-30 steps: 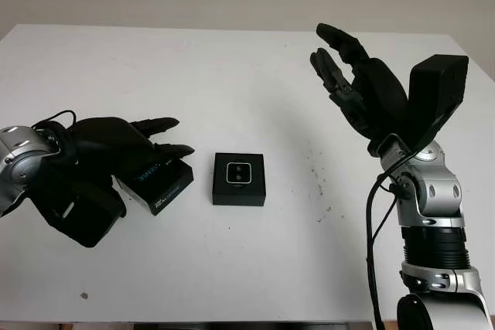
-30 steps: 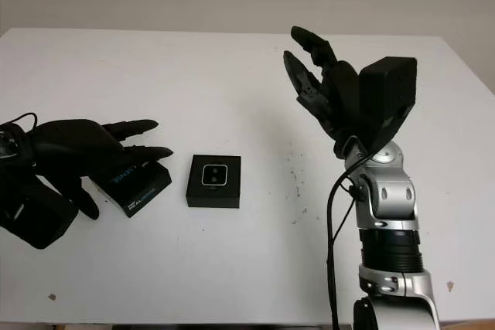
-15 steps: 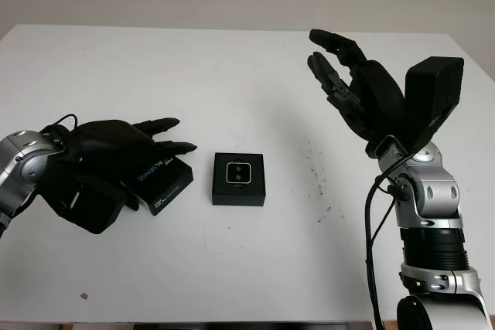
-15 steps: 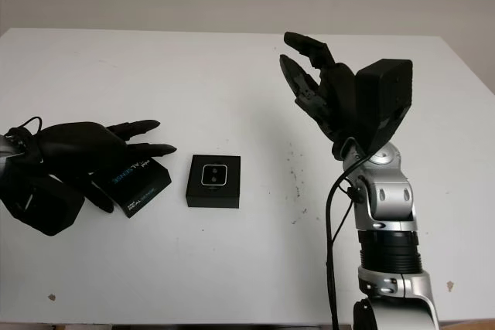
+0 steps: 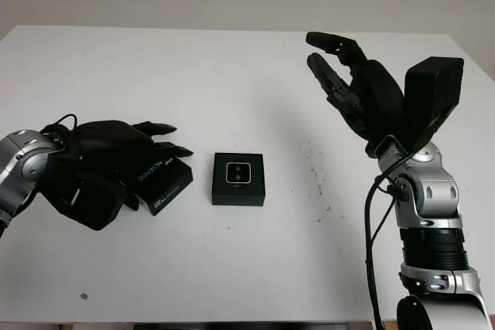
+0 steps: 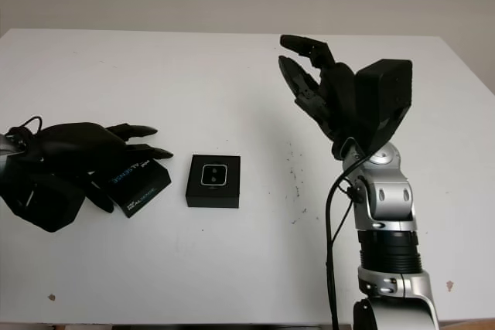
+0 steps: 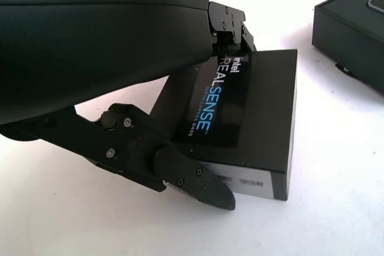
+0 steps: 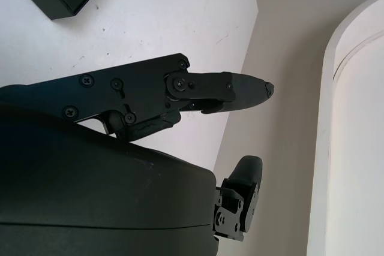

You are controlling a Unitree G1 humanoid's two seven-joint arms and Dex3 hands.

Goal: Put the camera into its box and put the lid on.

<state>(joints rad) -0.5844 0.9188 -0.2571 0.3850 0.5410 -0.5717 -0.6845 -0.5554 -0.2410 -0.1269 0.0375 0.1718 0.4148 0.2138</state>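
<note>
A: Black on white all the way across. Start at the desk's [image 5: 232, 75] left edge: what is the left hand [image 5: 104, 152] doing?

B: It lies over the lid [image 5: 160, 182], the flat black piece printed with RealSense lettering. In the left wrist view, 1 finger [image 7: 180, 175] runs along the lid's near side and another reaches past its far side, so I read the hand as closing on the lid; whether the grip is firm I cannot tell.

A: And the camera?

B: Already seated in the box [image 5: 239, 178], lens face up [image 5: 238, 173], near the middle of the desk. The box sits just beside the lid, on the lid's right, apart from it.

A: So the coming move goes which way?

B: Rightward, I judge. The lid's long axis is skewed against the box's square edges, so it wants a turn before it drops on. The left hand is much nearer the box.

A: The right hand [image 5: 348, 75]?

B: Raised above the desk's right side, well apart from the box, open and holding nothing.
</note>
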